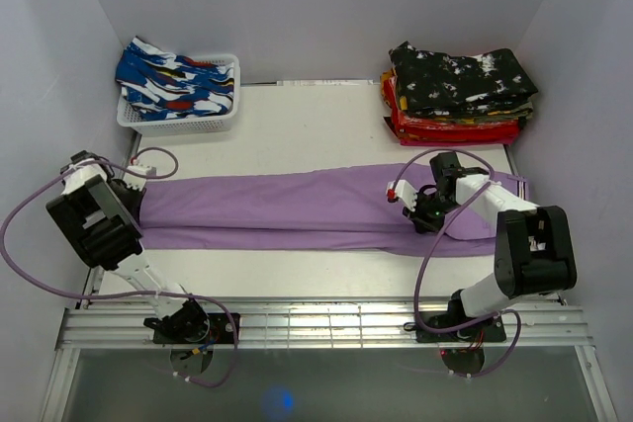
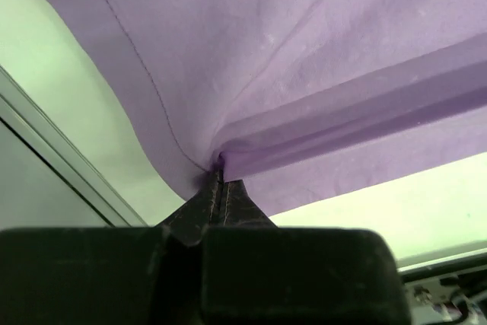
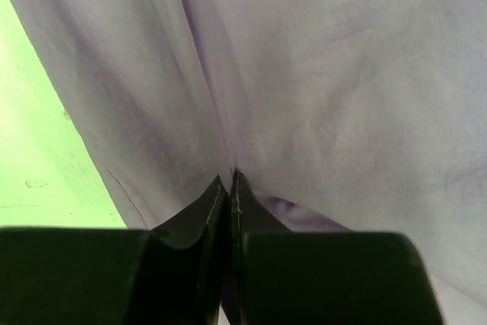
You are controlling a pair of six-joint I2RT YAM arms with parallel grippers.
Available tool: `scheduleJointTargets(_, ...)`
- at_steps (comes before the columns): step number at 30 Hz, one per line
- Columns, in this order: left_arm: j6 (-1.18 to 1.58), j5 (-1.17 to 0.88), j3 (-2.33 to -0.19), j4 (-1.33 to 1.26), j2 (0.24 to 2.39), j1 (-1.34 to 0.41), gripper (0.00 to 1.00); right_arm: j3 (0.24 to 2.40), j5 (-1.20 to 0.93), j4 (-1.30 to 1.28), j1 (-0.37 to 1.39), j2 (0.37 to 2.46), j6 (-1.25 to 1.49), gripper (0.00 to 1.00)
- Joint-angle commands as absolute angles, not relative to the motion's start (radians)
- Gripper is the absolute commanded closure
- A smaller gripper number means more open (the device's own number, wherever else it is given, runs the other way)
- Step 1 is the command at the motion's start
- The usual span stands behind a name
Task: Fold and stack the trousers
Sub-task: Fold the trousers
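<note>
Plain pale walls (image 1: 316, 7) on three sides of a white surface (image 1: 316, 130); ridged metal rail (image 1: 326, 328) along the near edge, glossy grey panel (image 1: 396, 394) below; soft, even light.

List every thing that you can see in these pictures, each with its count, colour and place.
purple trousers: one, purple, laid flat across the middle of the table
folded stack: one, black-and-white piece on top, red and others beneath, far right corner
basket: one, white, far left corner
patterned cloth: count unclear, blue, white and red, heaped in the basket
table: one, white
left arm: one, black and white, near left; jaws shut on the purple trousers' left end
right arm: one, black and white, near right; jaws shut on the purple trousers
</note>
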State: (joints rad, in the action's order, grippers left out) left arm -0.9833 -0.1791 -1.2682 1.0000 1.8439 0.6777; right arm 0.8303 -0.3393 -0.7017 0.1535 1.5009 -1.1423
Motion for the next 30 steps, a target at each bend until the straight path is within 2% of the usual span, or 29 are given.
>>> scheduleJointTargets(1, -0.954, -0.114, -1.304, 0.865, 1.876, 0.666, 1.00, 0.853, -0.253, -0.675, 0.141, 1.523, -1.105, 0.92)
scheduleJointTargets(9, -0.902, -0.129, -1.414, 0.854, 1.925, 0.632, 1.00, 0.862, -0.250, -0.667, 0.141, 1.516, -1.089, 0.92)
scheduleJointTargets(15, -1.021, -0.155, -1.577, 0.969, 1.855, 0.644, 1.00, 0.867, -0.285, -0.755, 0.138, 1.363, -1.133, 0.92)
scheduleJointTargets(18, -1.093, -0.161, -1.591, 1.029, 1.801, 0.660, 1.00, 0.839, -0.279, -0.779, 0.138, 1.309, -1.167, 0.92)
scheduleJointTargets(22, -1.201, -0.149, -1.476, 1.045, 1.746, 0.686, 1.00, 0.750, -0.256, -0.770, 0.140, 1.266, -1.195, 0.92)
scheduleJointTargets(28, -1.197, -0.074, -1.200, 0.859, 1.772, 0.690, 1.00, 0.730, -0.248, -0.723, 0.170, 1.353, -1.157, 0.92)
scheduleJointTargets(29, -1.177, -0.058, -1.180, 0.795, 1.782, 0.690, 0.96, 0.733, -0.250, -0.715, 0.176, 1.362, -1.148, 0.92)
scheduleJointTargets(30, -1.164, -0.046, -1.157, 0.775, 1.792, 0.689, 0.87, 0.738, -0.249, -0.710, 0.192, 1.385, -1.140, 0.91)
